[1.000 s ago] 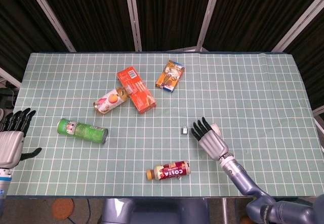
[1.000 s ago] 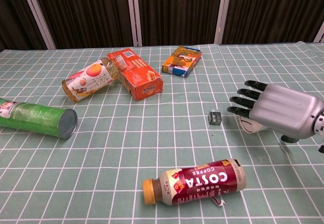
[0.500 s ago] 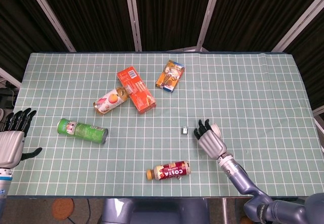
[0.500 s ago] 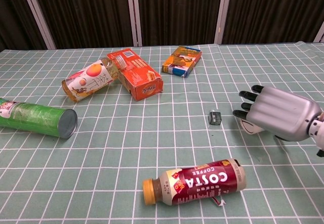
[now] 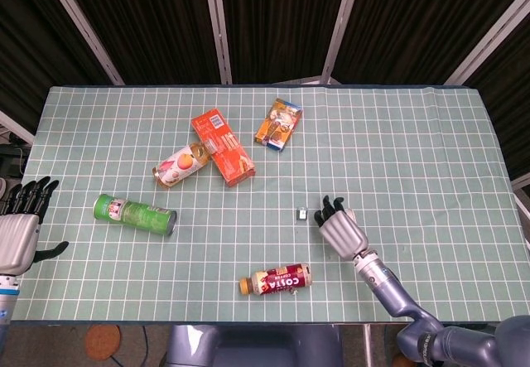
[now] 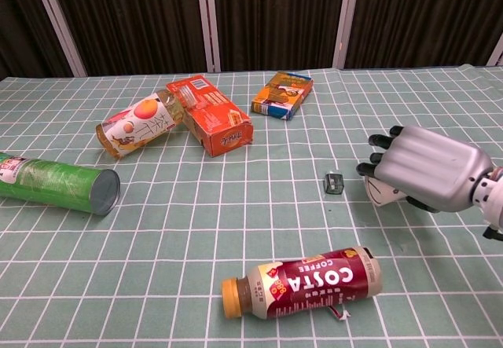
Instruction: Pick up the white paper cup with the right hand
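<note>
The white paper cup [image 5: 352, 215] lies on its side on the green checked table, almost wholly covered by my right hand [image 5: 339, 229]. In the chest view only a white sliver of the cup [image 6: 383, 195] shows under the right hand [image 6: 424, 169], whose dark fingers [image 6: 376, 159] curl down over and around the cup. My left hand [image 5: 18, 234] hangs off the table's left edge with fingers apart and nothing in it; the chest view does not show it.
A small grey clip [image 6: 333, 183] sits just left of the right hand. A Costa coffee bottle [image 6: 302, 282] lies near the front edge. Further left are a green chips can [image 5: 134, 214], a juice bottle [image 5: 180, 165], an orange box [image 5: 222, 146] and a snack box [image 5: 278, 123].
The right hand's fingers, stretched out a second ago, have curled down around the cup, and the hand has settled lower over it. The left hand has not moved.
</note>
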Robot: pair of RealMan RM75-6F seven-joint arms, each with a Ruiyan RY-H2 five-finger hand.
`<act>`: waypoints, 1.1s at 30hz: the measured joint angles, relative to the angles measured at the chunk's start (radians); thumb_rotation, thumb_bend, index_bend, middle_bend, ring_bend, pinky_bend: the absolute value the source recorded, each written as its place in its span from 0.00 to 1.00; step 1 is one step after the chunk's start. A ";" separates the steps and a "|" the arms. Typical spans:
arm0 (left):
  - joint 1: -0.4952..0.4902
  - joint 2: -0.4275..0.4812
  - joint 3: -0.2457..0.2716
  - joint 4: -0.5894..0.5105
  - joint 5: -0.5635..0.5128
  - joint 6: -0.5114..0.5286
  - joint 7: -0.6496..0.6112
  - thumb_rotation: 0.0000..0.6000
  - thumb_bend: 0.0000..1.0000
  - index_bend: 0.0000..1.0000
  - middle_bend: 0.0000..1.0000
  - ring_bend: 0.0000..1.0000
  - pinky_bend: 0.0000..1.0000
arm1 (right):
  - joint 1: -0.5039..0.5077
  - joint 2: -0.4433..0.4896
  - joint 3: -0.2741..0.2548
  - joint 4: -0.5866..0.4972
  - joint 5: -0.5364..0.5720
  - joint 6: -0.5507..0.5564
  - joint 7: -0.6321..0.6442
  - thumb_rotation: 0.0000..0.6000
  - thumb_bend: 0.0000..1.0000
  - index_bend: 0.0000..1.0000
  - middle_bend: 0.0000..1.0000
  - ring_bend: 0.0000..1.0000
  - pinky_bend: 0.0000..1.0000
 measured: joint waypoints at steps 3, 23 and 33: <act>0.000 0.000 0.000 0.000 -0.001 -0.002 -0.001 1.00 0.00 0.00 0.00 0.00 0.00 | 0.002 0.003 0.013 -0.014 -0.010 0.015 0.070 1.00 0.30 0.27 0.37 0.17 0.32; -0.007 0.008 -0.003 0.002 -0.017 -0.022 -0.017 1.00 0.00 0.00 0.00 0.00 0.00 | 0.066 -0.066 0.331 -0.146 0.360 -0.083 0.754 1.00 0.30 0.27 0.37 0.17 0.24; -0.011 0.007 -0.004 0.004 -0.028 -0.032 -0.015 1.00 0.00 0.00 0.00 0.00 0.00 | 0.086 -0.111 0.351 -0.131 0.472 -0.131 0.801 1.00 0.30 0.27 0.37 0.16 0.22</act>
